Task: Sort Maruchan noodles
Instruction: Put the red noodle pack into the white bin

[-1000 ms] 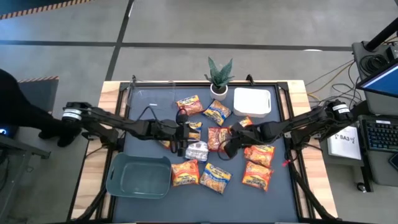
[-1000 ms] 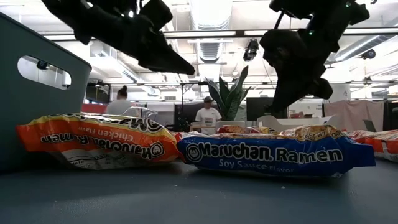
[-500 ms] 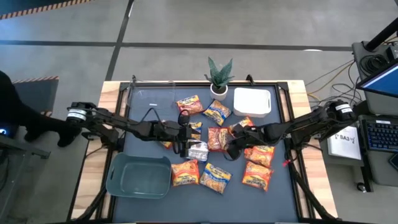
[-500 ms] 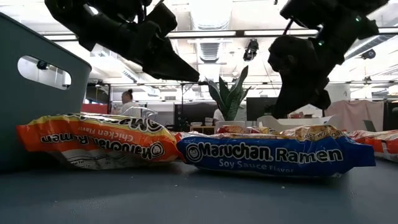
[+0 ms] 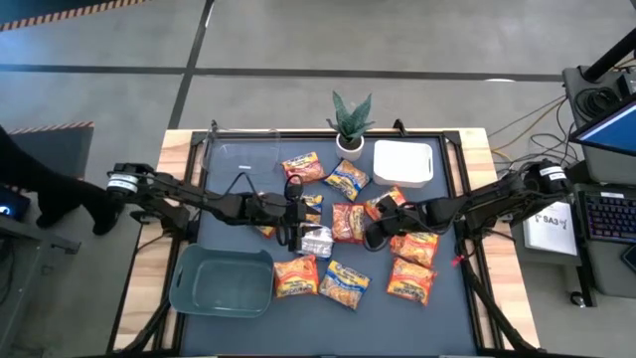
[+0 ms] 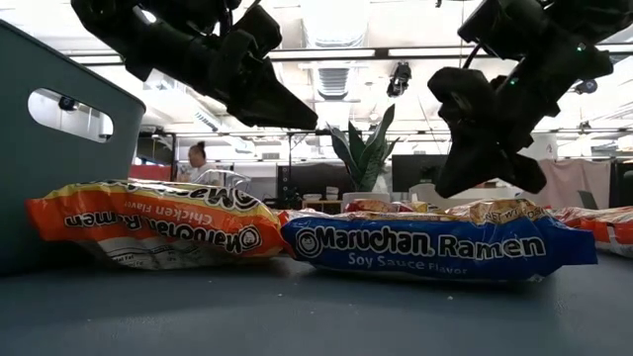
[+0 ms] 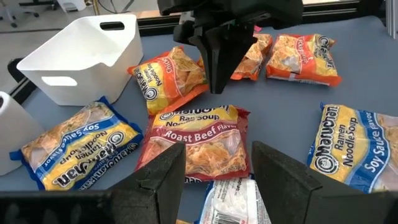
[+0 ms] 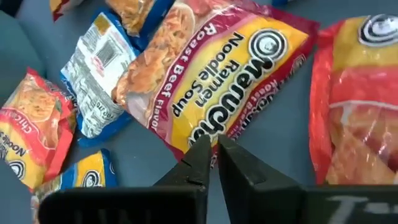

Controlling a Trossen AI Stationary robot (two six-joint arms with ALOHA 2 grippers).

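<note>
Several Maruchan noodle packets lie flat in the middle of the dark table mat. They include a red Roast Beef packet (image 5: pixel 348 221) (image 7: pixel 199 140) (image 8: pixel 217 93), a silvery-white one (image 5: pixel 315 240) (image 7: pixel 233 199), yellow-and-blue Soy Sauce ones (image 5: pixel 344 283) (image 6: pixel 435 247) and orange Chicken ones (image 5: pixel 295 275) (image 6: pixel 148 232). My left gripper (image 5: pixel 298 227) (image 7: pixel 217 177) is open above the silvery packet. My right gripper (image 5: pixel 373 237) (image 8: pixel 214 163) is shut, with its tips just above the mat at the Roast Beef packet's edge.
A white bin (image 5: pixel 403 163) and a potted green plant (image 5: pixel 350 121) stand at the far edge. A teal bin (image 5: pixel 222 281) sits at the near left. More orange packets (image 5: pixel 414 247) (image 5: pixel 411 279) lie right of my right gripper. Bare mat shows along the near edge.
My right gripper has shifted slightly toward the table's right edge and sunk a little, staying shut. My left gripper has barely moved. No packet has moved.
</note>
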